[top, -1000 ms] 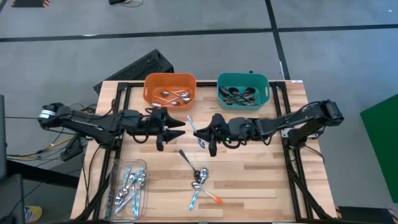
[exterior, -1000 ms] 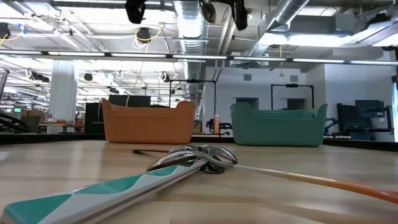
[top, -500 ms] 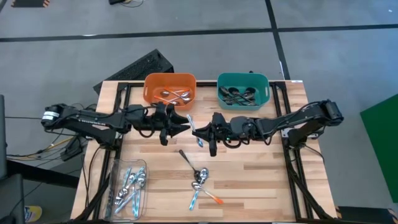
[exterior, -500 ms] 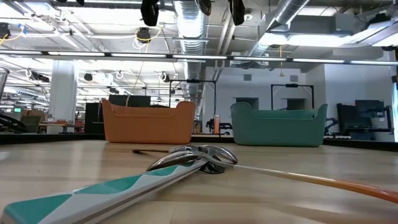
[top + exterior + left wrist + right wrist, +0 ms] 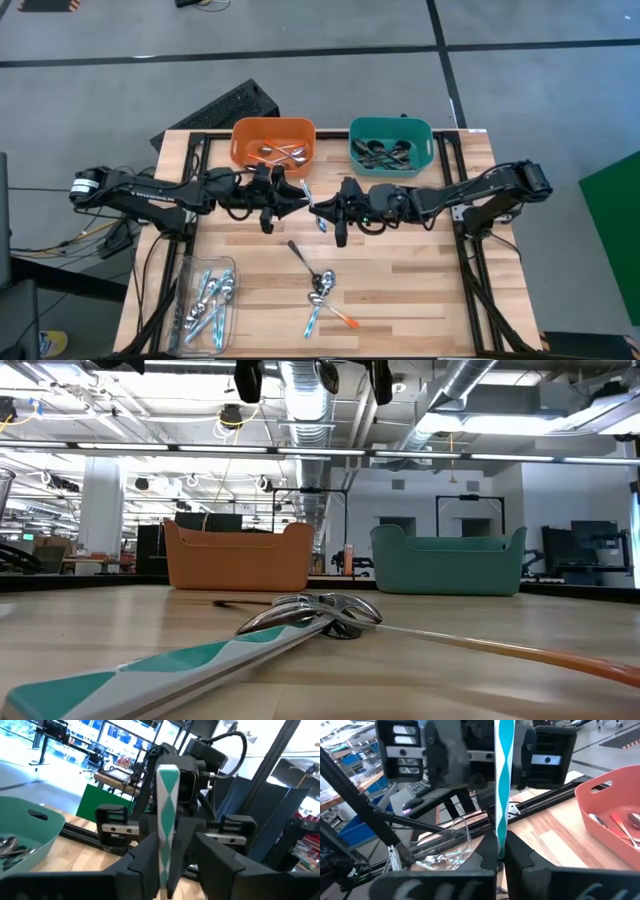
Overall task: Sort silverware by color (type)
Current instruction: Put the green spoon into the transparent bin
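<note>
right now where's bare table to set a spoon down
Free: the wooden table right of the loose spoons, below the right hand, and the strip between the clear tray and those spoons. Crowded: mid-table, where both hands meet on the teal-handled spoon.

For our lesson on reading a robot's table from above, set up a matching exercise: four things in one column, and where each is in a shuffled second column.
Things:
1. orange bin
2. teal bin
3. clear tray
4. blue-patterned spoon

Places:
A. near left corner of the table
B. far edge, right of the other bin
C. between the two grippers
D. far edge, left of the other bin

Pairs: 1-D, 2-B, 3-A, 4-C
</note>
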You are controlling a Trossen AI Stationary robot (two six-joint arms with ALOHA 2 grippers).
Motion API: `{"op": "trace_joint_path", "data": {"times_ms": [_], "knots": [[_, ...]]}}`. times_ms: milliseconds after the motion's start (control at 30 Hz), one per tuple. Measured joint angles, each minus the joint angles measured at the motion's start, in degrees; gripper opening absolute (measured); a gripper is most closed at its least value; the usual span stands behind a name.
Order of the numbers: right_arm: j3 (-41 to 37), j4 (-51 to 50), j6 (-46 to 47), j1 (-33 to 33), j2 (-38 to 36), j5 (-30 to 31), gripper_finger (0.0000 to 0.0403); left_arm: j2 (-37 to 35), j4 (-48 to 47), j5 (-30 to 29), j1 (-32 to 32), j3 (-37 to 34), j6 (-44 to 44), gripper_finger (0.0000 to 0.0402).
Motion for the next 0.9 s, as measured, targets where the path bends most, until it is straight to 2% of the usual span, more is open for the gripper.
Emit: {"op": "trace_joint_path", "data": {"times_ms": [267, 433, 567, 700, 800, 900], "knots": [[0.0, -0.33, -0.38, 0.09, 0.0, -0.09, 0.0022, -0.04, 1.72, 1.66, 2.1, 0.0, 0.14, 0.0017], [0.0, -0.4, -0.26, 0.08, 0.0, -0.08, 0.0026, -0.04, 1.72, 3.25, 2.94, 0.0, -0.85, 0.0012], [0.0, -0.83, -0.42, 0.09, 0.0, -0.06, 0.0066, -1.56, -1.05, 3.31, 2.92, 0.0, -1.09, 0.0009], [0.0, -1.74, 1.37, 0.22, 0.0, 3.13, 0.0122, -6.26, -12.72, 2.86, 2.02, 0.0, -1.24, 0.0009], [0.0, -5.96, 10.24, 0.17, -0.04, 6.35, 0.0155, -10.47, -25.57, 0.63, 0.22, 0.0, -3.3, 0.0009], [0.0, -13.41, 19.3, 0.0, -0.04, 7.09, 0.0173, -14.97, -37.32, -0.42, -2.54, 0.0, -9.51, 0.0009]]}}
